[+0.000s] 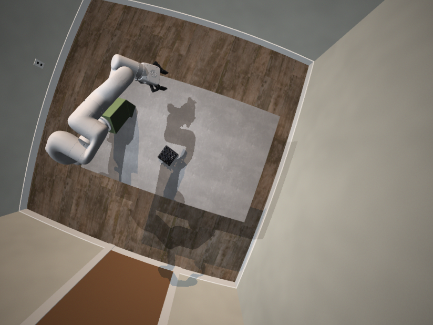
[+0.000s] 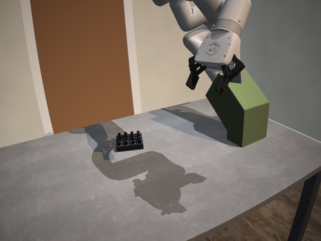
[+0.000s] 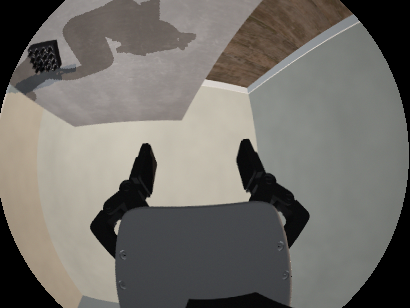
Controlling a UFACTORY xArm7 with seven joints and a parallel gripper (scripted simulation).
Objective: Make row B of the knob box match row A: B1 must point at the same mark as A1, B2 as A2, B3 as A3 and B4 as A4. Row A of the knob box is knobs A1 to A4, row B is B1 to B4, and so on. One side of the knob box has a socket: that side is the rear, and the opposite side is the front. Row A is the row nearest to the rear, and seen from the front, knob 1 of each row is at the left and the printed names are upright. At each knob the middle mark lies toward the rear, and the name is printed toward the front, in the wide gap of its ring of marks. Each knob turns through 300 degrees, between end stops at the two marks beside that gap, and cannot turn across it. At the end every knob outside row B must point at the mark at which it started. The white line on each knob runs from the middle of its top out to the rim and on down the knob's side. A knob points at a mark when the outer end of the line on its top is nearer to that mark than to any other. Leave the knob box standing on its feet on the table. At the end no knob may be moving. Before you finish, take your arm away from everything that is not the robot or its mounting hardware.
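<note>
Looking for containers first, you will find the knob box (image 2: pixel 129 141) is the only boxed unit on the table (image 2: pixel 77 202); it is closed on top and carries only its own knobs. The green block (image 2: pixel 246 114) at the arm's base is a solid mount with a slanted upper face.

The knob box is a small black square unit standing flat on the grey table surface, roughly mid-table, well apart from the green block. In the exterior view you can make out four rows of four short black knobs rising from its top face. In the top view (image 1: pixel 167 154) it sits rotated, corners pointing roughly up and down the frame, with white speckling on top. You cannot read any knob's pointing direction, the printed names or the socket side at this resolution; record those as undetermined. In the wrist view (image 3: pixel 44 56) the box appears only as a small dark square at the upper left edge.

The gripper (image 2: pixel 207 81) hangs high in the air beside the green block's upper end, well away from the knob box. Its black fingers are spread to full width with nothing between them. The arm's shadow falls across the table and touches the box's near side.
</note>
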